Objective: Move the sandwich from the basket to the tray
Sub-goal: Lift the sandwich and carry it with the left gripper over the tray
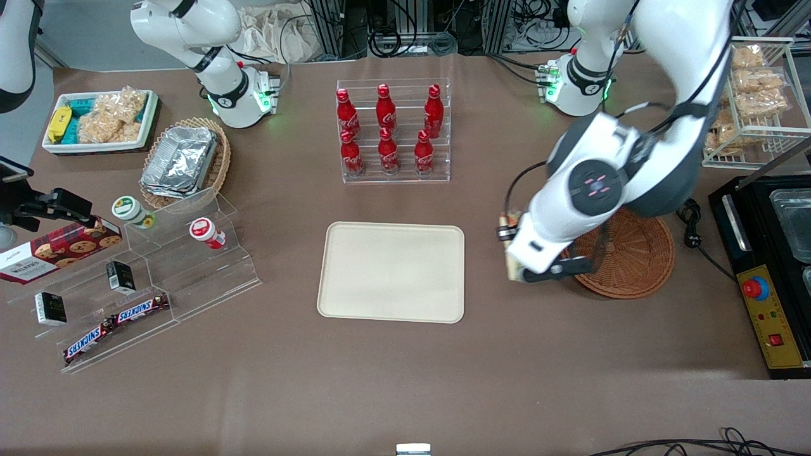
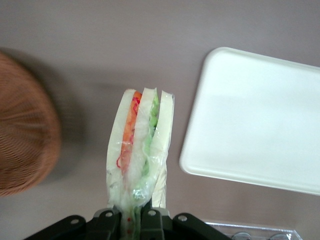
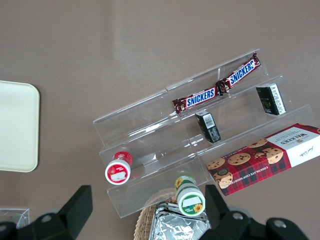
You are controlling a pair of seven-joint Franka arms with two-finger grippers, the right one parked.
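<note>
My left gripper (image 2: 131, 217) is shut on the sandwich (image 2: 140, 145), a plastic-wrapped wedge of pale bread with orange, red and green filling. It holds the wedge by its narrow end, above bare table. In the front view the gripper (image 1: 514, 250) hangs between the reddish-brown wicker basket (image 1: 633, 259) and the cream tray (image 1: 391, 272), just outside the basket's rim, with the sandwich (image 1: 510, 269) showing at its tip. The basket (image 2: 25, 145) holds nothing that I can see, and the tray (image 2: 260, 115) is bare.
A clear rack of red cola bottles (image 1: 393, 130) stands farther from the front camera than the tray. A stepped acrylic shelf with snacks (image 1: 146, 278), a tan basket with foil (image 1: 184, 161) and a white bin (image 1: 98, 120) lie toward the parked arm's end. A black appliance (image 1: 766, 266) flanks the basket.
</note>
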